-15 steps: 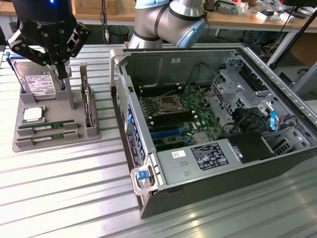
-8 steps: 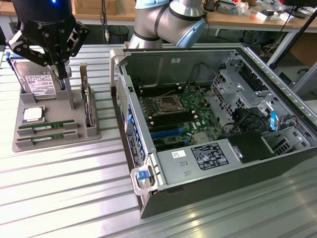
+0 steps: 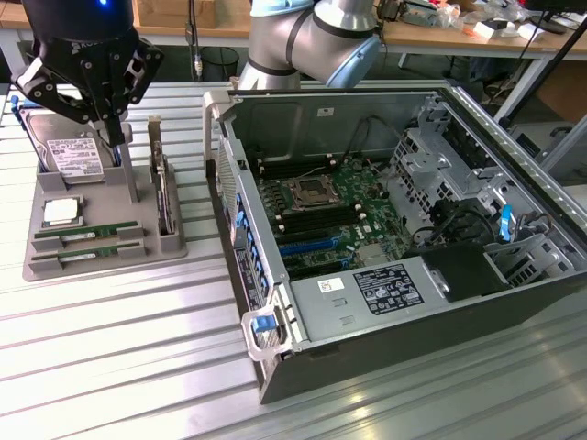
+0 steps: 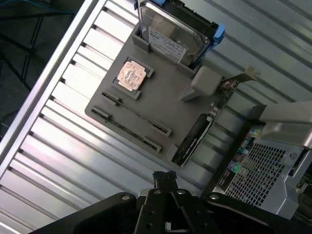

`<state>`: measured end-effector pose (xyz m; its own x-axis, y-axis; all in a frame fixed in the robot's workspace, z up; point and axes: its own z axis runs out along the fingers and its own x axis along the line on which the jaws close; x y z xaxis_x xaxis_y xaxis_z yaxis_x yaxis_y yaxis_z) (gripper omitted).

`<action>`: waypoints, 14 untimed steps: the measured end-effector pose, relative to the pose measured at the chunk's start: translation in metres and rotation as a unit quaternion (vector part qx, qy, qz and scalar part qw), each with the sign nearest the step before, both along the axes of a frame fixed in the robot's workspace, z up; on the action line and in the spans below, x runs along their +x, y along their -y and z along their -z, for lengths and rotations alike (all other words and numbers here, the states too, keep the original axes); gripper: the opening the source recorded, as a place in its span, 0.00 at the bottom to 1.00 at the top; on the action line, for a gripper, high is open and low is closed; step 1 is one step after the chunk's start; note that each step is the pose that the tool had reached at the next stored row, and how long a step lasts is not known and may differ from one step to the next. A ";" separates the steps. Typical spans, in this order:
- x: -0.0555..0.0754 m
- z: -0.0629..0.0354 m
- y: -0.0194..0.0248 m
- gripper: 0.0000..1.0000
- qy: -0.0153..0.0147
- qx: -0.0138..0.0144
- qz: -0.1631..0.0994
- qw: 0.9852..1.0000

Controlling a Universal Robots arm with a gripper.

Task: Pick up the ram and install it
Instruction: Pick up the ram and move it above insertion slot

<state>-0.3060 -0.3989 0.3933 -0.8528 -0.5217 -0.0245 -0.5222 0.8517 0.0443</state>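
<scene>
Two ram sticks lie edge-up in parallel slots at the front of a grey holder tray; in the wrist view they look like thin lines. My gripper hangs above the back of the tray, near the hard drive, well above the sticks. Its fingers are pressed together with nothing between them. The open computer case lies at the exterior view's right, its motherboard and long memory slots exposed.
The tray also carries a square silver processor, an upright card with a metal bracket and a grey post. The robot arm's base stands behind the case. The ribbed metal table ends at an edge.
</scene>
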 end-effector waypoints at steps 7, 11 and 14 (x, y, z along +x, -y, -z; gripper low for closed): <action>0.000 0.0000 0.0000 0.11 0.000 0.000 -0.027 1.000; 0.000 0.0000 0.0000 0.11 0.000 0.000 -0.045 0.999; 0.000 0.0000 0.0000 0.11 0.000 0.000 -0.061 0.998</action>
